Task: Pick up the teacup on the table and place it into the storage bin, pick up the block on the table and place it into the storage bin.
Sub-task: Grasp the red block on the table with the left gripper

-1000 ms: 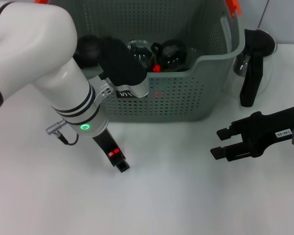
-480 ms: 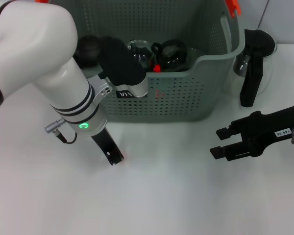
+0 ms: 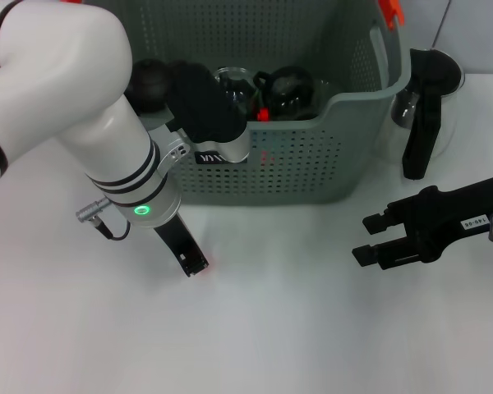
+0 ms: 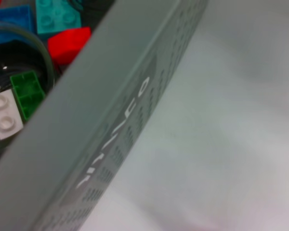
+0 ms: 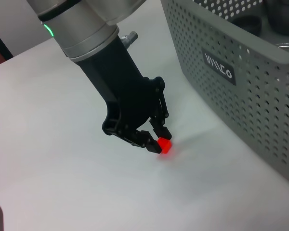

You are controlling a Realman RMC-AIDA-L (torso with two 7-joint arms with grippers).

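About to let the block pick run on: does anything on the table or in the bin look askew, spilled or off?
Nothing stands out. The storage bin sits upright with its contents inside. The left hand is down at the table, closed on the small red block in front of the bin. The right hand hangs open, off to the right.

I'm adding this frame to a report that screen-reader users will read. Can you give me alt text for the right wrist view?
The left gripper, black and angled down to the white table, has its fingertips closed on a small red block resting on the surface. Beside it stands the grey-green perforated storage bin, its front wall carrying a small black label.
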